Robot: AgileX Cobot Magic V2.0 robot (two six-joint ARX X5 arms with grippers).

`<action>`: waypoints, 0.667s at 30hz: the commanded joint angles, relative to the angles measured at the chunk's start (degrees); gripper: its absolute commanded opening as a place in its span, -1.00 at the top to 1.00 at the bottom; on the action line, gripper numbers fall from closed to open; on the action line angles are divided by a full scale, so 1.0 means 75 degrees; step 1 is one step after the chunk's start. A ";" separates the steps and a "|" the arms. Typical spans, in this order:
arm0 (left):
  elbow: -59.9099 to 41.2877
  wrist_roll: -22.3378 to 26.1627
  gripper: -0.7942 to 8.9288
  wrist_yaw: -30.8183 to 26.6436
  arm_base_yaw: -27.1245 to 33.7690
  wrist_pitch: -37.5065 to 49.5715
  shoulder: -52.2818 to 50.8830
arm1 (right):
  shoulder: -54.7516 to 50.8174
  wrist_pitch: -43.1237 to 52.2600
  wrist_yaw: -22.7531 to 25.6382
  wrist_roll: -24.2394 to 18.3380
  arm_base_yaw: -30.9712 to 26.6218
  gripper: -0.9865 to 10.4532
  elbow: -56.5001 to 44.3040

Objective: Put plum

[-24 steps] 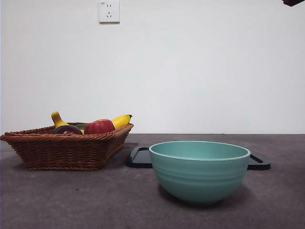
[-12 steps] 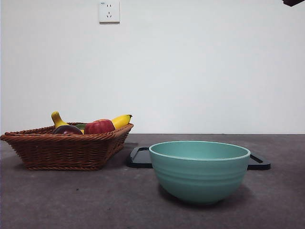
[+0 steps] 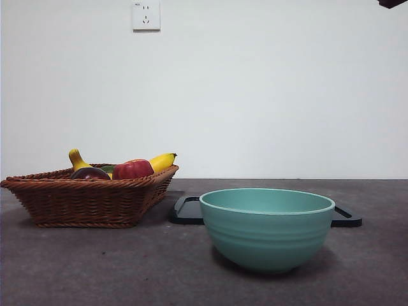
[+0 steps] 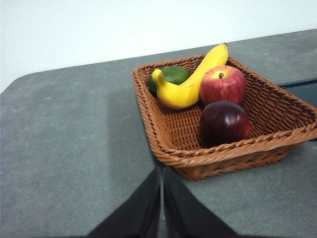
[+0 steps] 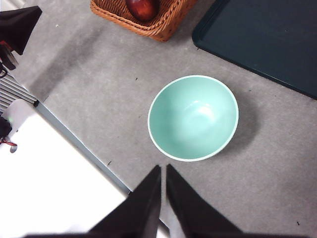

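Untouched, the plum [image 4: 224, 122] lies in the basket [image 4: 163, 134], beyond closed left gripper [image 4: 161, 191].

- You have the plum [image 4: 224, 123] lying in the wicker basket [image 4: 168, 129], near its front rim
- Skin glossy, dark maroon, nearly black; shape rounded oval
- It touches the red apple [image 4: 223, 84] just behind it
- In your front view only its top [image 3: 90, 173] shows above the rim

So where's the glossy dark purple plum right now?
The plum lies in the woven wicker basket, beside the red apple, on the left of the front view, near the basket's front rim in the left wrist view.
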 commanded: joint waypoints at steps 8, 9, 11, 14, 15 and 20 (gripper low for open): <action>-0.0157 -0.0023 0.82 -0.0017 0.0020 -0.0064 -0.0015 | -0.0831 0.1926 0.0866 -0.1233 -0.1655 0.82 -0.0460; -0.0157 -0.0023 0.82 -0.0017 0.0020 -0.0064 -0.0015 | -0.1040 0.2264 0.0866 -0.1253 -0.2023 0.82 -0.0670; -0.0157 -0.0023 0.82 -0.0017 0.0020 -0.0064 -0.0015 | -0.1437 0.2841 0.0866 -0.1282 -0.2667 0.82 -0.1107; -0.0157 -0.0023 0.82 -0.0017 0.0020 -0.0064 -0.0015 | -0.2314 0.4167 0.0871 -0.1527 -0.3791 0.82 -0.2264; -0.0157 -0.0023 0.82 -0.0017 0.0020 -0.0064 -0.0015 | -0.2661 0.4631 0.0868 -0.1612 -0.4115 0.82 -0.2722; -0.0157 -0.0023 0.82 -0.0017 0.0020 -0.0064 -0.0015 | -0.3926 0.6073 0.1029 -0.1684 -0.4905 0.82 -0.4374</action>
